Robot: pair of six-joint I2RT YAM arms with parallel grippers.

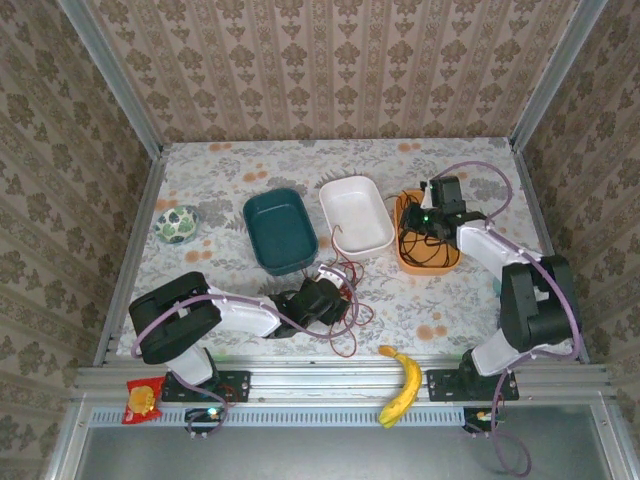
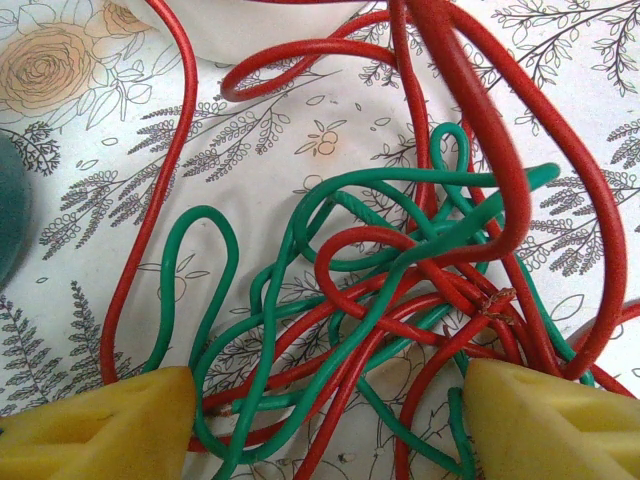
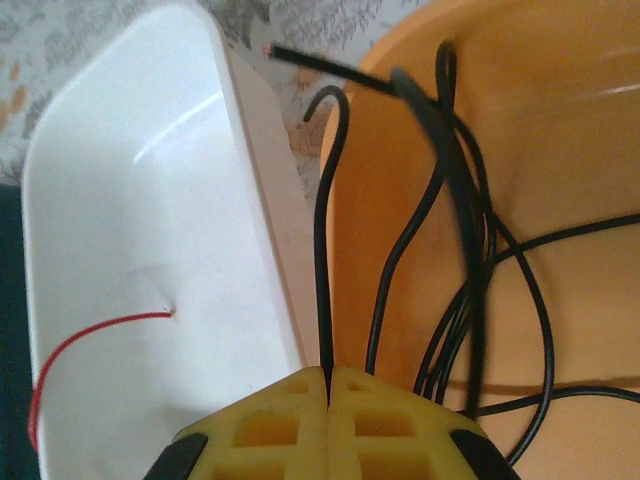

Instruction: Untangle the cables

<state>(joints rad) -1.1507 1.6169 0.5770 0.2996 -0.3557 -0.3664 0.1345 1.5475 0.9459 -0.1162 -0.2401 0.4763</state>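
Currently: tangled thin red and green wires (image 2: 400, 300), near edge of tabletop (image 1: 230, 170), straddled by wide-open left gripper (image 2: 325, 420), likely for picking; thin black wires (image 3: 460, 250) in orange plastic tray (image 3: 560, 130), one pinched by closed right gripper (image 3: 328, 385).

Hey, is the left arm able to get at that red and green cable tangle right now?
Probably yes. The left gripper is open, its yellow fingers either side of the red and green tangle, with nothing in the way.
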